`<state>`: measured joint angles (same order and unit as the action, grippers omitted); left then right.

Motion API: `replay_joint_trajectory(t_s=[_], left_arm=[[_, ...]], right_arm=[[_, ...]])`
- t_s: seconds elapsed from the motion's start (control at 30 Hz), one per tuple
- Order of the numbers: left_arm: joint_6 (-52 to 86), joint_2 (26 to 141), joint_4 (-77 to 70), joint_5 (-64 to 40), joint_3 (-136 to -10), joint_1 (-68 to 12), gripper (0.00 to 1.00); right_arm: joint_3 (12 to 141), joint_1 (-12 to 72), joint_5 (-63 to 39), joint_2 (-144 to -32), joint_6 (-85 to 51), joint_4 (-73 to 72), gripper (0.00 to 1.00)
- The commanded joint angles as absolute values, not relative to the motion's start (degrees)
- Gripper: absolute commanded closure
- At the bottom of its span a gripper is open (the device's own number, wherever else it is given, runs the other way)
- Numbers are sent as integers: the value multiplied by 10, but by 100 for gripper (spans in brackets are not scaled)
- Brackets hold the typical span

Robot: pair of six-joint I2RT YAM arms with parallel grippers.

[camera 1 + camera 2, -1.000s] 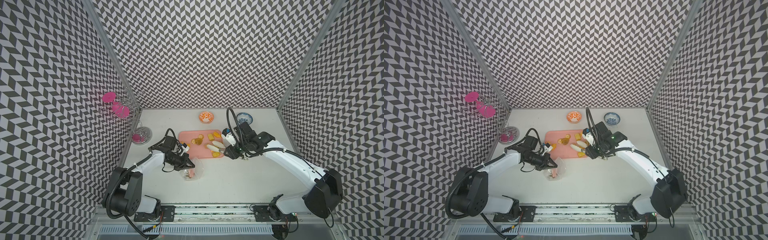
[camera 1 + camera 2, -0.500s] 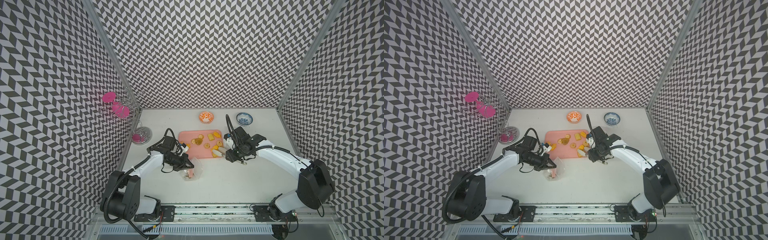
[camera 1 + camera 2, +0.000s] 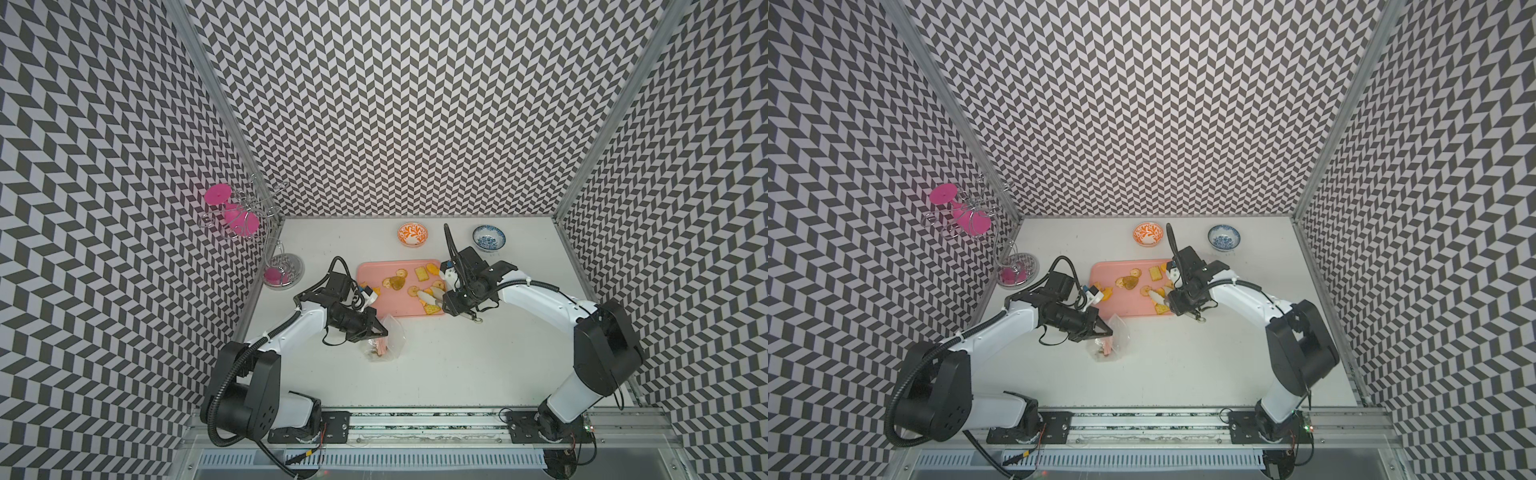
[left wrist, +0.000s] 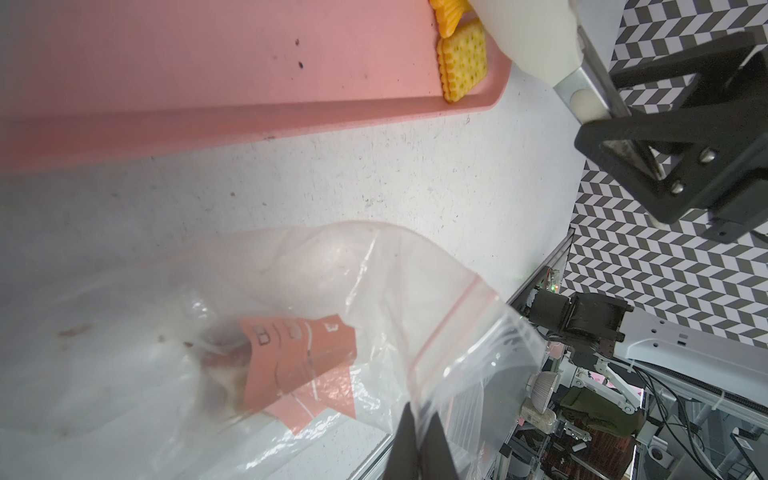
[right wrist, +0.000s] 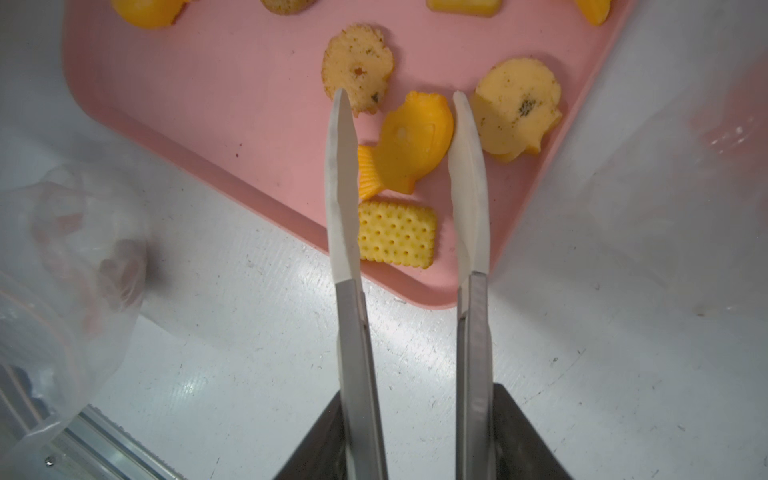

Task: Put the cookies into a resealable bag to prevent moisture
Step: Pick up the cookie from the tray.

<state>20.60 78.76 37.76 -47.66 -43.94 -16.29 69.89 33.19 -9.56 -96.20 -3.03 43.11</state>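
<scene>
Several yellow-orange and tan cookies (image 3: 397, 282) lie on the pink tray (image 3: 382, 309). My right gripper (image 5: 415, 436) is shut on metal tongs (image 5: 353, 332), at the tray's near right corner in a top view (image 3: 446, 305). The white tong tips stand apart on either side of an orange fish cookie (image 5: 409, 143), with a square cracker (image 5: 397, 235) between the arms nearer my gripper. The clear resealable bag (image 3: 386, 340) lies just in front of the tray. My left gripper (image 4: 419, 440) is shut on the bag's mouth edge, holding it open. A pink label (image 4: 299, 365) shows through it.
An orange bowl (image 3: 412, 234) and a blue bowl (image 3: 489, 238) stand behind the tray. A wire rack with pink glasses (image 3: 245, 216) stands at the far left corner. Patterned walls close three sides. A rail (image 3: 415, 419) runs along the table's front.
My right arm has brought the tongs nearer and a little left, to the tray's near right corner. The left arm and the bag have stayed put.
</scene>
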Motion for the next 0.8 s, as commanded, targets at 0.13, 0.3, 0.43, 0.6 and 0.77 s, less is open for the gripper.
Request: replay_joint_trajectory(t_s=[0.13, 0.3, 0.43, 0.6, 0.77], left_arm=[[193, 786, 374, -472, -432, -160, 100], [190, 791, 372, -469, -432, -160, 100], [190, 792, 370, -468, -429, -160, 100], [192, 794, 368, -468, -431, -159, 100], [192, 799, 367, -468, -440, -159, 100]], right_arm=[[719, 362, -63, -981, -24, 420, 54], [719, 369, -63, -985, -25, 417, 61], [730, 370, -66, -984, -26, 417, 69], [740, 369, -94, -970, -31, 406, 77], [743, 364, -122, -953, -38, 397, 81]])
